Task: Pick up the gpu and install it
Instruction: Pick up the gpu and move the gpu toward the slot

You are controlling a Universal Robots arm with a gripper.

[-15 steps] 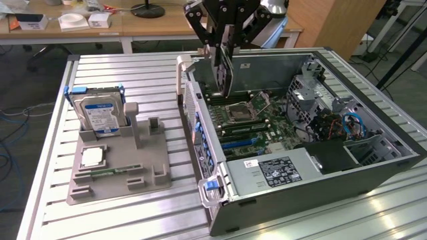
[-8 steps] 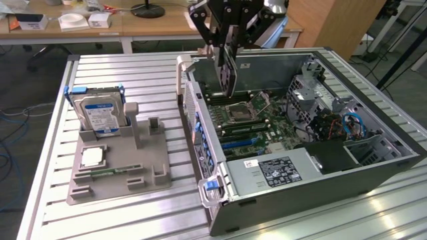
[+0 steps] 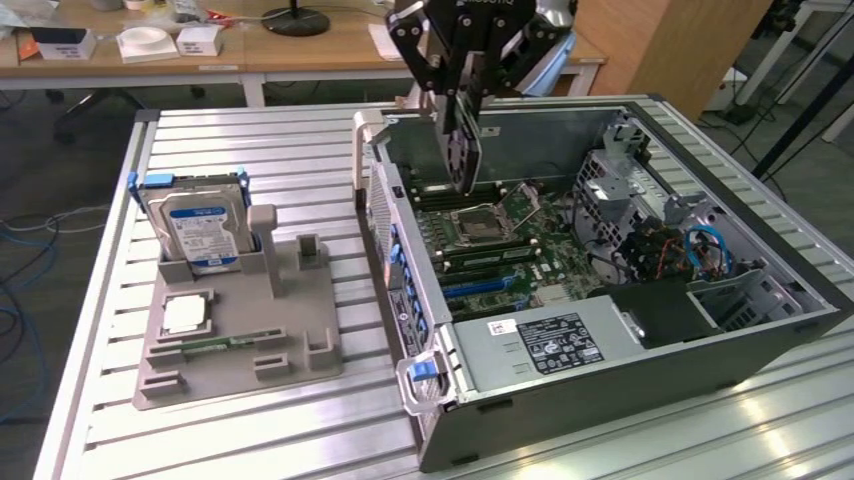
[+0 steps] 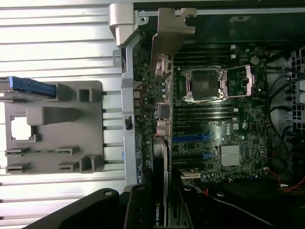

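Black gripper point(image 3: 470, 85) holds gpu point(image 3: 462, 150) upright above case point(image 3: 627, 395).

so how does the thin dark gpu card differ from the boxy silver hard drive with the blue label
The thin dark gpu card is slim and flat; the boxy silver hard drive is thick, with a blue label. The gpu card hangs in the gripper over the open computer case; the hard drive sits in the grey holder on the table. Both stand on edge.
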